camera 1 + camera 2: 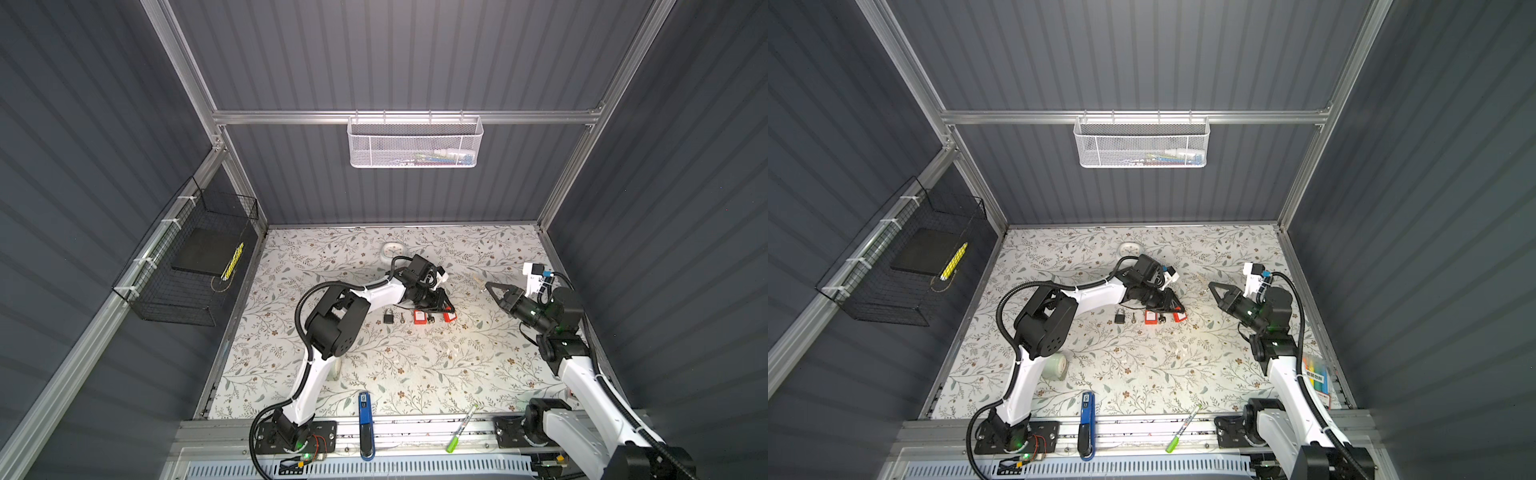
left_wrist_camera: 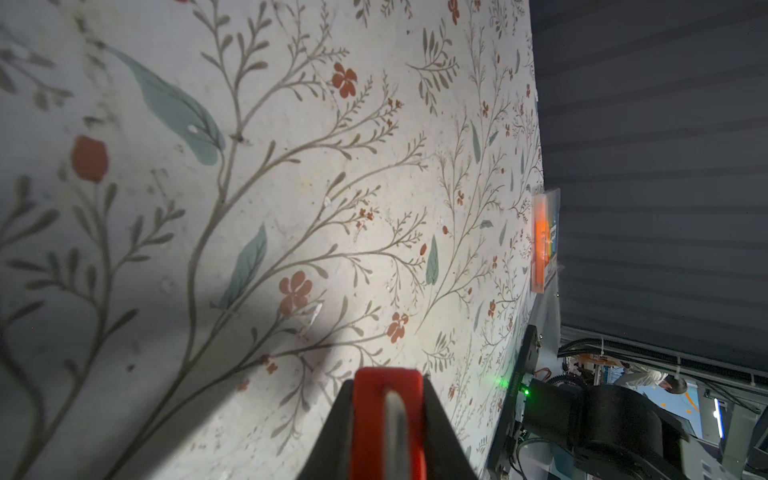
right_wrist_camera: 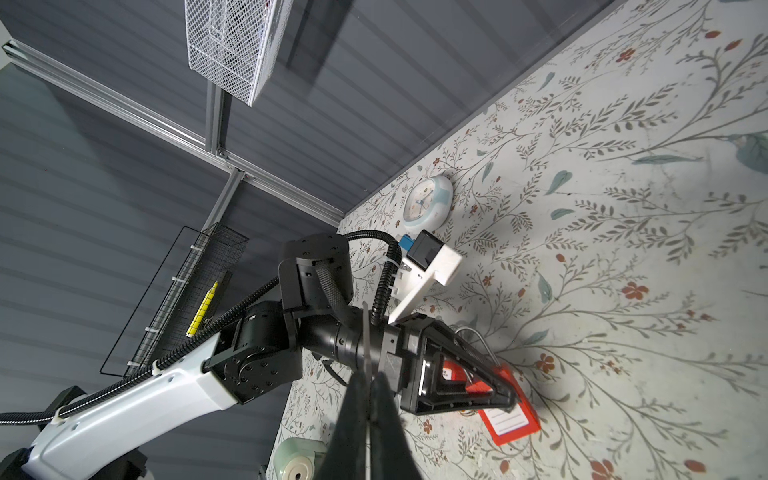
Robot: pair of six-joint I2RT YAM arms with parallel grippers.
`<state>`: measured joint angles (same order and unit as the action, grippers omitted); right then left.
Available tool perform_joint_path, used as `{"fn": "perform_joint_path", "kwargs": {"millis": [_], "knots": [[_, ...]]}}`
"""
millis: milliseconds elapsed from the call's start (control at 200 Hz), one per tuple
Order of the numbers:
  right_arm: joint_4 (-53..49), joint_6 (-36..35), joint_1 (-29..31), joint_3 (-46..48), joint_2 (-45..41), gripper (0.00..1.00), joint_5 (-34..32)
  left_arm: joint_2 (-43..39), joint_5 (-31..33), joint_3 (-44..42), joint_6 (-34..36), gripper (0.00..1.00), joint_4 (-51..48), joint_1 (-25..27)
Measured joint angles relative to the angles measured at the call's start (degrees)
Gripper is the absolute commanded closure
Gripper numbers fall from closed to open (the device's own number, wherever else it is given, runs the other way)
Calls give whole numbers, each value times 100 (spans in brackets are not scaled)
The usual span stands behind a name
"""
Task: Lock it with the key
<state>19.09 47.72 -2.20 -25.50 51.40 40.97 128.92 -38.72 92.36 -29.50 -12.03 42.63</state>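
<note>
Floral desk (image 1: pixel 395 374) below us: a black padlock (image 1: pixel 389 316) sits at the left of the row, a loose key (image 1: pixel 402 319) just beside it, then a spare red lock (image 1: pixel 419 317). Next along, the left hand (image 1: pixel 448 311) is down at the desk, narrowly pinching a red padlock (image 3: pixel 509 419). Further right, clear of the row, the right hand (image 1: pixel 487 285) hovers, clamped tight on a thin key (image 3: pixel 365 332) seen edge-on.

Red lock (image 3: pixel 509 419), black padlock (image 1: pixel 389 316), floral tabletop (image 1: pixel 415 365).
</note>
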Motion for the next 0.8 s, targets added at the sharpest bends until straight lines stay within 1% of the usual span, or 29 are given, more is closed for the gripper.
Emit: {"fn": "perform_joint_path", "kwargs": {"millis": [205, 580, 695, 800], "knots": [[-76, -4, -2, 0, -4, 100, 22, 170, 151, 321, 210, 100, -389, 11], [-140, -46, -2, 0, -26, 100, 22, 315, 109, 522, 343, 100, -560, 20], [-219, -76, -2, 0, -48, 100, 22, 378, 98, 627, 367, 96, -614, 20], [-326, -111, -2, 0, -83, 100, 22, 387, 85, 649, 396, 90, -651, 20]]}}
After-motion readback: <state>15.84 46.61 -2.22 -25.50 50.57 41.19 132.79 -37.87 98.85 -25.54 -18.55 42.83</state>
